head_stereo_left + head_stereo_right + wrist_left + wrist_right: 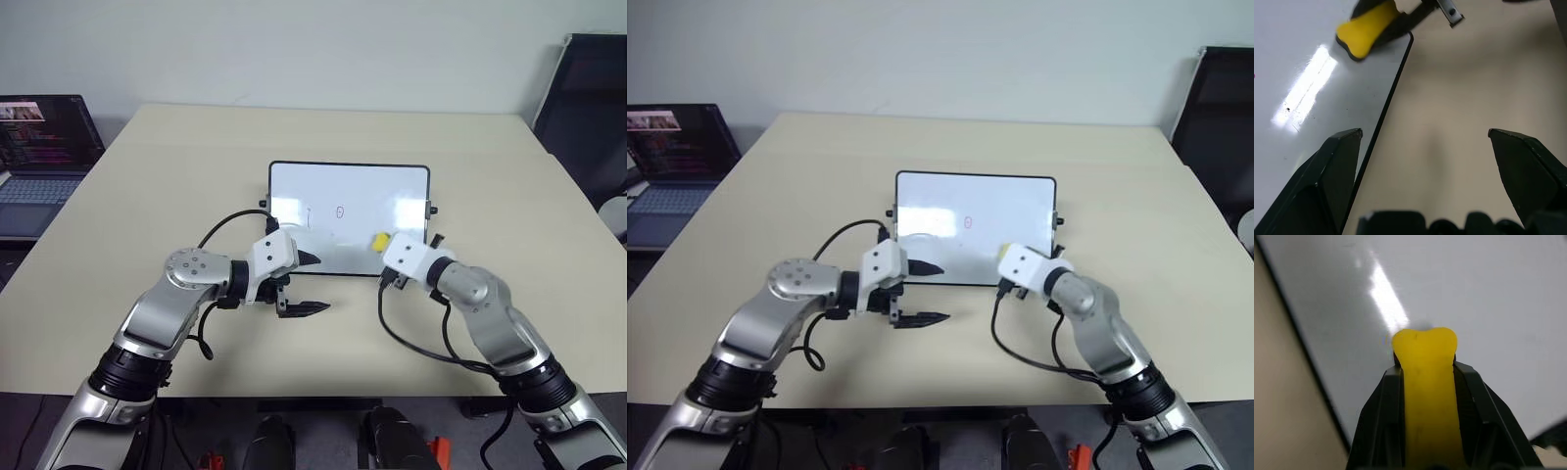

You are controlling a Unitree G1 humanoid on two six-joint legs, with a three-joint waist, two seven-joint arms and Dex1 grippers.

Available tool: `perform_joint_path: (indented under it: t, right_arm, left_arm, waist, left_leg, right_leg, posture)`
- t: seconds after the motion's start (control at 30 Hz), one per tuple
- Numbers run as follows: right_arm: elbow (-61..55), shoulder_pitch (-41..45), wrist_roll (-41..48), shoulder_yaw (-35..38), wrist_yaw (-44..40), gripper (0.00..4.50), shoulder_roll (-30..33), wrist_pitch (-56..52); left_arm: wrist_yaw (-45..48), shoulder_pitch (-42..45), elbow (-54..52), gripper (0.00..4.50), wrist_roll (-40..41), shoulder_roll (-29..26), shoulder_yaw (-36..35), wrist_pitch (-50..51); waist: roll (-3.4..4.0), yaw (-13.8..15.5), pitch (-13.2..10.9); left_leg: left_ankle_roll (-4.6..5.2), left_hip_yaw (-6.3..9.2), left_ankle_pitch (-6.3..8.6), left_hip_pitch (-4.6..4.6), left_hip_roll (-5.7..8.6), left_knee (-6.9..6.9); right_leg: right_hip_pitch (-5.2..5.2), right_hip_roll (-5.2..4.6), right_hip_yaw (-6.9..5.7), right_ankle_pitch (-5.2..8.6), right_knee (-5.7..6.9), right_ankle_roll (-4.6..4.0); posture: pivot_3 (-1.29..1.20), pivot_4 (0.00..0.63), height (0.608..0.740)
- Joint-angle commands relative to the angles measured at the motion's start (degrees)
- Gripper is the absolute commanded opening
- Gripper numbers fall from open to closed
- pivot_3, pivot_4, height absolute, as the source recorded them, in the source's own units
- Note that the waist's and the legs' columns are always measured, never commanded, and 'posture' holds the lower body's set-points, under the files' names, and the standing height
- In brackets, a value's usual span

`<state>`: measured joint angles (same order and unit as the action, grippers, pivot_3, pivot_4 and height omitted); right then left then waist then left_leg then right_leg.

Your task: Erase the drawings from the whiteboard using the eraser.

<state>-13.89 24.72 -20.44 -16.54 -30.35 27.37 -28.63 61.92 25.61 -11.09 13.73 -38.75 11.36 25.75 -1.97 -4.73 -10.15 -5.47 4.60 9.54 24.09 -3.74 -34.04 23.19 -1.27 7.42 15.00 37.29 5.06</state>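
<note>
The whiteboard (349, 196) stands tilted back in the middle of the table. Its drawings are a small circle (340, 210) and a faint short stroke (309, 217) near the centre. My right gripper (1425, 369) is shut on the yellow eraser (379, 241), whose tip is over the board's near right part. Whether the tip touches the surface I cannot tell. The eraser (1364, 34) also appears in the left wrist view, close to the board's corner. My left gripper (312, 284) is open at the board's near edge, with one finger over the board and the other over the table.
An open laptop (44, 157) sits beyond the table's left edge. A dark chair (588, 108) stands at the far right. The beige table (147, 196) stretches bare around the board, and cables loop from both wrists onto it.
</note>
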Motion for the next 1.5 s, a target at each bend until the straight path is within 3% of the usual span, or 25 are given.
perform_joint_path:
  t: [0.03,0.17,0.27,0.4,0.53,1.2,1.5]
  right_arm:
    - [-6.23,-1.00,6.44,6.14,-0.72,0.99,-3.17,-3.54]
    - [-16.33,-4.45,19.31,14.89,-3.42,0.99,-9.46,-12.47]
    - [-22.09,-7.57,25.77,19.53,-5.27,0.99,-9.60,-17.92]
    - [-25.73,-10.25,31.71,21.25,-6.35,0.99,-8.74,-19.98]
    - [-25.07,-11.30,34.32,19.69,-6.60,0.99,-7.70,-17.54]
    - [-12.58,-4.47,32.25,9.68,-6.71,0.99,-5.06,-3.19]
    - [-0.76,7.49,20.69,-0.20,-2.83,0.99,-6.09,3.24]
  left_arm:
    - [-4.08,1.41,0.92,4.50,1.16,2.04,-4.11,-0.58]
    - [-8.56,0.13,1.79,4.50,4.54,3.93,-10.29,2.33]
    - [-12.78,-1.00,0.56,4.50,7.87,6.85,-15.37,2.24]
    - [-14.12,-4.64,-3.13,4.50,11.53,7.78,-17.93,4.69]
    - [-12.33,-9.80,-6.91,4.50,12.94,3.61,-17.40,8.13]
    - [-15.92,-9.71,-7.92,4.50,12.56,-2.75,-18.53,11.46]
    - [-10.35,-8.31,-5.45,4.50,10.31,-7.20,-13.71,8.90]
  waist:
    - [0.00,0.12,0.00]
    - [0.03,0.12,-0.01]
    - [0.10,0.21,-0.06]
    - [0.10,0.36,-0.06]
    - [0.10,0.05,-0.06]
    - [0.10,-0.04,-0.07]
    - [0.13,-0.02,-0.09]
  left_leg:
    - [0.00,0.01,0.00,0.01,0.00,0.03]
    - [0.02,0.17,0.03,0.20,-0.03,0.20]
    - [-0.01,0.24,0.06,0.32,-0.02,0.21]
    - [-0.02,0.27,0.07,0.34,-0.02,0.20]
    - [-0.03,0.25,0.06,0.28,-0.02,0.17]
    - [-0.04,0.21,0.06,0.28,-0.02,0.12]
    - [-0.05,0.20,0.06,0.29,-0.02,0.14]
  right_leg:
    - [0.00,0.01,-0.02,0.00,0.02,0.01]
    - [0.11,0.06,-0.13,-0.01,0.04,0.31]
    - [0.14,0.06,-0.21,-0.05,0.02,0.29]
    - [0.12,0.04,-0.24,-0.01,-0.05,0.32]
    - [0.11,0.05,-0.20,0.15,-0.02,0.07]
    - [0.11,0.04,-0.17,0.11,-0.09,0.02]
    - [0.15,0.05,-0.19,0.11,-0.12,0.00]
  posture:
    - [0.00,0.150,0.740]
    - [0.00,0.150,0.740]
    - [0.00,0.150,0.740]
    - [0.00,0.150,0.740]
    - [0.00,0.150,0.740]
    - [0.00,0.150,0.740]
    - [0.00,0.150,0.740]
